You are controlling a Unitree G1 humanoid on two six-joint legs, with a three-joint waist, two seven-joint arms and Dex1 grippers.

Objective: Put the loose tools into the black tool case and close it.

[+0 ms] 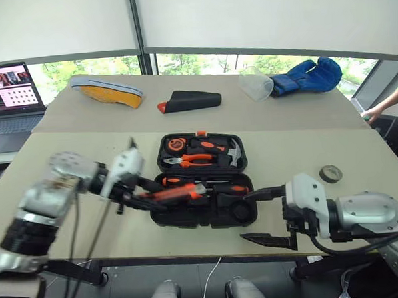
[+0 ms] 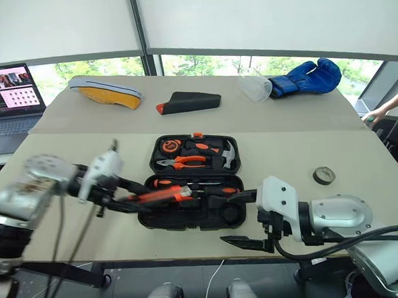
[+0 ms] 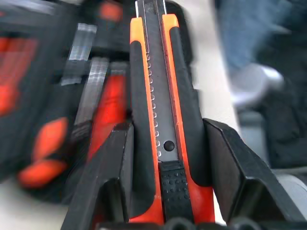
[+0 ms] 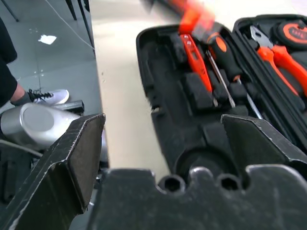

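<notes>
The utility knife point(image 3: 163, 120) is pinched by the left gripper point(image 1: 143, 197) over the open black tool case point(image 1: 189, 219), beside which the right gripper point(image 1: 266, 215) is spread wide.

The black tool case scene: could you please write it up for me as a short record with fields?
case: black plastic clamshell tool case, open on the beige table
upper half: orange-handled pliers, hammer, round tape measure
left gripper: shut on black-orange utility knife, over the case's lower half
right gripper: open, beside the case's right end
still loose: small dark tape roll, right of the case
</notes>
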